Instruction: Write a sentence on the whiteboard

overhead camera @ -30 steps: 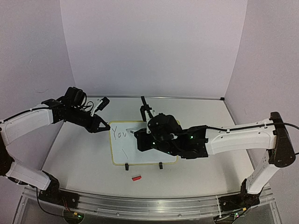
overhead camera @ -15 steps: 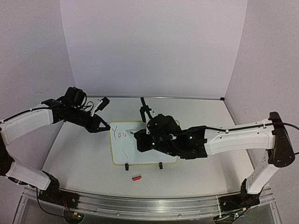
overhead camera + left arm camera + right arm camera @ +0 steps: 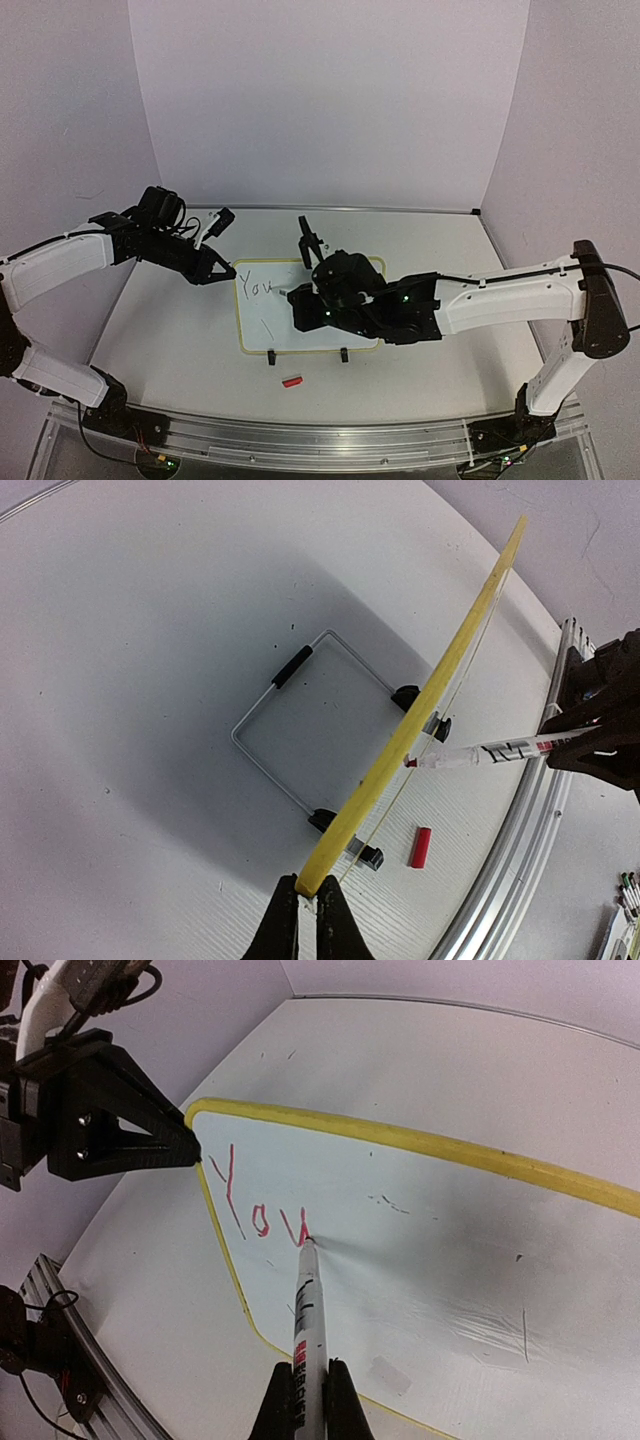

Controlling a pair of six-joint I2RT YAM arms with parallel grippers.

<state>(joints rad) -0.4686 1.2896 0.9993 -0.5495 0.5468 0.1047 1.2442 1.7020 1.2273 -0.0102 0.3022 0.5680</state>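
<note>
While the left gripper (image 3: 308, 892) clamps the whiteboard (image 3: 450, 1260) corner:
Right gripper (image 3: 303, 1375) grasps the marker (image 3: 307, 1300), tip touching the board after red sentence (image 3: 262, 1226) "You".

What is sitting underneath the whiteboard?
A wire stand with two black clips, resting on the table. The whiteboard covers whatever lies farther beneath it.

Left arm (image 3: 60, 262) reaching inward from the left side, left gripper (image 3: 301, 892) pinched tight, right arm (image 3: 510, 295) stretched low across the middle, right gripper (image 3: 303, 1378) clamped closed.
</note>
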